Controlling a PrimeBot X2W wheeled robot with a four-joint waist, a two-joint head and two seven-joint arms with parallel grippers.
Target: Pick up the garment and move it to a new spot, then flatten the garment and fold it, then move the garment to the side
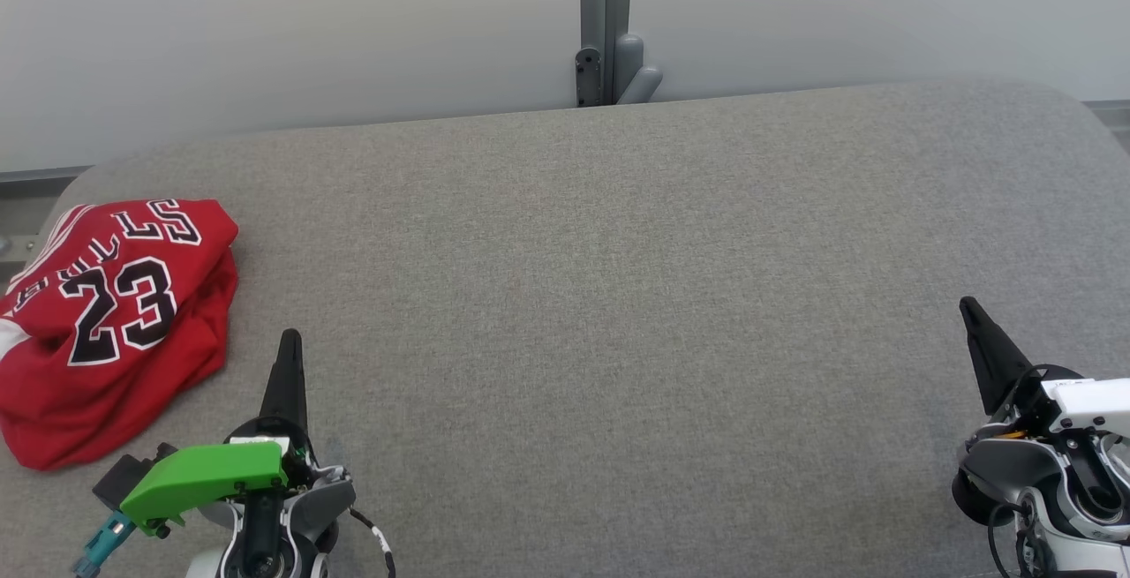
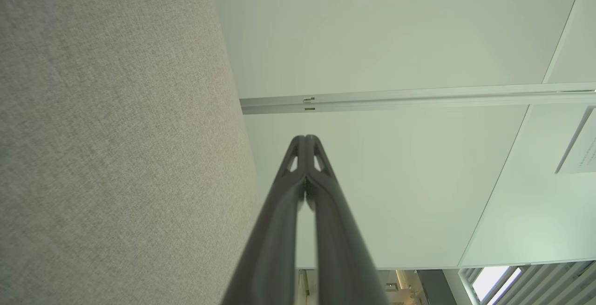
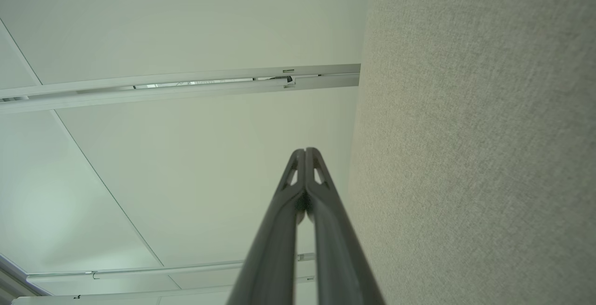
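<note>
Grey woven fabric covers the broad surface point(image 1: 583, 296) in the head view, with a pale wall point(image 1: 265, 31) behind it and a grey post point(image 1: 606, 22) standing at 12 o'clock. The garment point(image 1: 115, 331), a red jersey (lettering and a black "23" face up), lies in a rumpled, loosely folded heap at 9 o'clock, against the surface's left edge. The left claw point(image 1: 290, 344) sits at 7 o'clock, just beside the garment's right hem but apart from it. Its dark fingers are pressed together and hold nothing, and a green cover point(image 1: 207, 476) sits on its wrist. The right claw point(image 1: 971, 313) is at 4 o'clock, well apart from the garment, likewise closed and empty.

Seen from the left wrist, the left claw rises from 6 o'clock with its fingertips point(image 2: 300, 143) meeting. The grey surface runs down the 9 o'clock side and a pale rail point(image 2: 419, 96) crosses the wall.

Seen from the right wrist, the right claw shows its fingertips point(image 3: 300, 155) touching with nothing between them, and the surface lies on the 3 o'clock side.
</note>
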